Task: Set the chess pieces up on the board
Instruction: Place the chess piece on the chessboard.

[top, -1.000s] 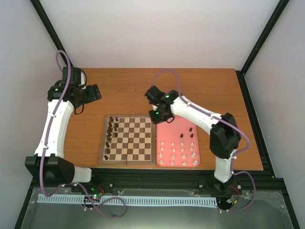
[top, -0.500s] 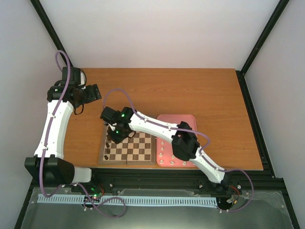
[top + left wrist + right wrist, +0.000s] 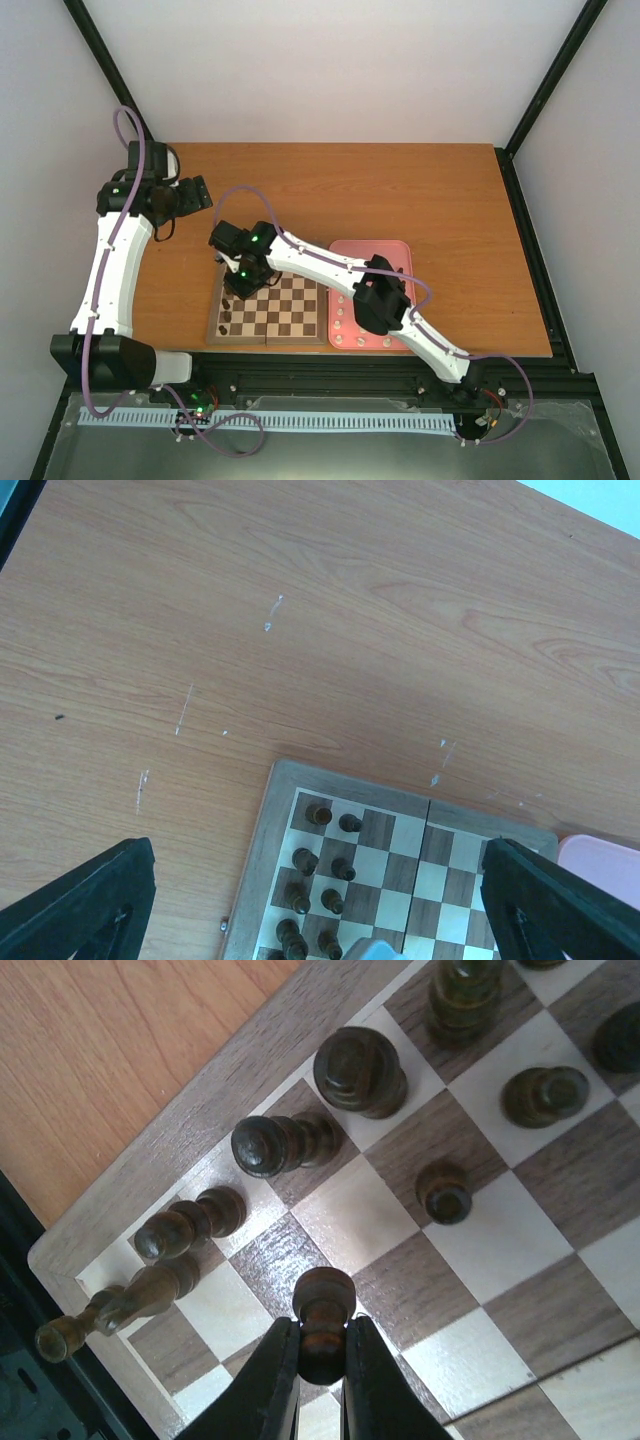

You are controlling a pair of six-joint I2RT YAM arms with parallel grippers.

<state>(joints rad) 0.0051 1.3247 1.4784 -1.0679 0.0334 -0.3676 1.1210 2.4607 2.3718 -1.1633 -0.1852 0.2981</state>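
Right gripper is seen closed on a dark brown pawn, the stem of which is pinched between the two black fingers while its round head stands above them. Left gripper is held wide open with nothing between its fingers, over bare wood beyond the far left corner of the board.

The table is a brown wooden surface on which everything is laid. The board is placed near its front edge, in front of the left arm. The pink tray is set just beside the board's right edge and is partly hidden by the right arm, which is stretched across it to the board's left side.

The dark brown pieces are gathered in the two leftmost files of the board; several are seen standing upright in the right wrist view. The held pawn is positioned over a dark square near the board's corner; whether its base touches the square cannot be told. Cream-white pieces are left standing on the tray.
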